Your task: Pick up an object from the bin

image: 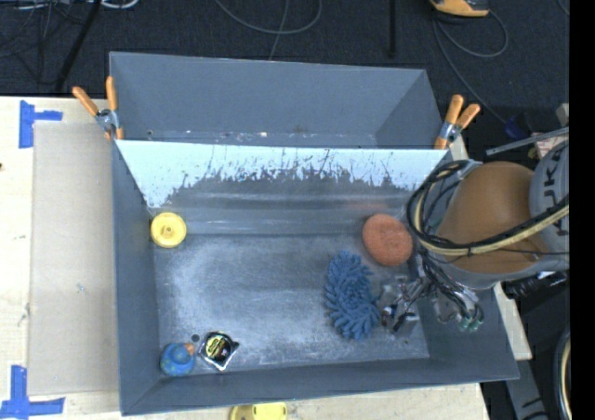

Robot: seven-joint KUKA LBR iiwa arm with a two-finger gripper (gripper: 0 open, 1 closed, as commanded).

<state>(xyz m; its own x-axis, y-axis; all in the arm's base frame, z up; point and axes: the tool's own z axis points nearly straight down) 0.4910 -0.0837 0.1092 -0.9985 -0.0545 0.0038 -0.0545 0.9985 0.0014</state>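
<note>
In the near left corner of the grey bin (260,302), a small blue round thing (177,359) is lying just beside a black-and-yellow thing (219,350) (too small to tell its kind). Farther in and toward the right, a blue shaggy thing (350,297), something like a mop head of soft strands, is lying on the bin floor. The gripper (400,308) is hanging low just beside its right edge, with the arm reaching in from the right under its brown cover and looped cables. Whether the gripper is open or closed, or touching the strands, I cannot tell. Just beyond the shaggy thing, an orange-brown ball (386,240) is sitting near the far wall. Well apart from these, at the far left, a yellow round disc (168,229) is resting on the floor.
</note>
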